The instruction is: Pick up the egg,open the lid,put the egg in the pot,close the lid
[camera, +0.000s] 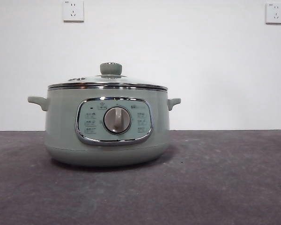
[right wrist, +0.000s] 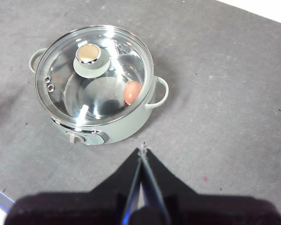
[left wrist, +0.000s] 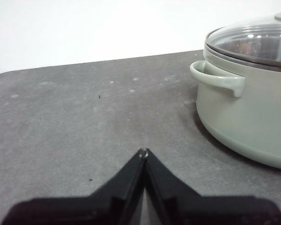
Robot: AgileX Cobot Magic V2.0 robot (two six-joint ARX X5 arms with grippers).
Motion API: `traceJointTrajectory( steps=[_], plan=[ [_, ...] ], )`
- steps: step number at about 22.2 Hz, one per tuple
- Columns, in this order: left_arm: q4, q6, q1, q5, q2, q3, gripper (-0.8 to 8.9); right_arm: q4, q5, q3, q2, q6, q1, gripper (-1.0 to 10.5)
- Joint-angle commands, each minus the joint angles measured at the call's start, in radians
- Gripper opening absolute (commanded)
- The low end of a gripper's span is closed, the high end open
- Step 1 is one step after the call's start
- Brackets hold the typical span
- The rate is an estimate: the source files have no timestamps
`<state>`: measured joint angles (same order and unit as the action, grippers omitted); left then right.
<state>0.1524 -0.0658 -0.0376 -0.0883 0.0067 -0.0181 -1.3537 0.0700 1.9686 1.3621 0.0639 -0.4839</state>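
Egg (right wrist: pixel 132 92) inside lidded pot (right wrist: pixel 126 123)

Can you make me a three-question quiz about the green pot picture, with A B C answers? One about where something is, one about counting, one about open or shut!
1. Where is the egg?
A. on the table
B. inside the pot
C. in a gripper

2. How many side handles does the pot have?
A. one
B. two
C. four

3. How is the lid?
A. resting on the pot
B. lying on the table
C. held up by a gripper

Answers: 1 B, the egg shows through the glass lid from above. 2 B, one handle sticks out on each side. 3 A, its metal rim sits on the pot's top edge.
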Motion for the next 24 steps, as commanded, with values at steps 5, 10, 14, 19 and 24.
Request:
traceJointTrajectory(
  steps=[5, 10, 14, 19, 24],
  plan=[
    [0.008, 0.01, -0.004, 0.003, 0.032, 0.009, -0.03, -0.024, -0.037, -0.006, 0.004, -0.008, 0.0, 0.0],
    [0.008, 0.01, -0.004, 0.003, 0.06, 0.009, -0.03, -0.024, -0.042, -0.006, 0.004, -0.007, 0.0, 0.0],
    [0.011, 0.01, -0.004, 0.003, 0.069, 0.009, -0.03, -0.01, -0.192, -0.006, -0.082, 0.027, 0.049, 0.0],
    [0.012, 0.01, -0.004, 0.003, 0.072, 0.009, -0.03, 0.167, -0.018, -0.031, -0.273, 0.033, 0.237, 0.0],
    [0.011, 0.01, -0.004, 0.003, 0.072, 0.009, -0.03, 0.413, -0.006, -0.321, -0.526, 0.05, 0.458, 0.0]
  ],
)
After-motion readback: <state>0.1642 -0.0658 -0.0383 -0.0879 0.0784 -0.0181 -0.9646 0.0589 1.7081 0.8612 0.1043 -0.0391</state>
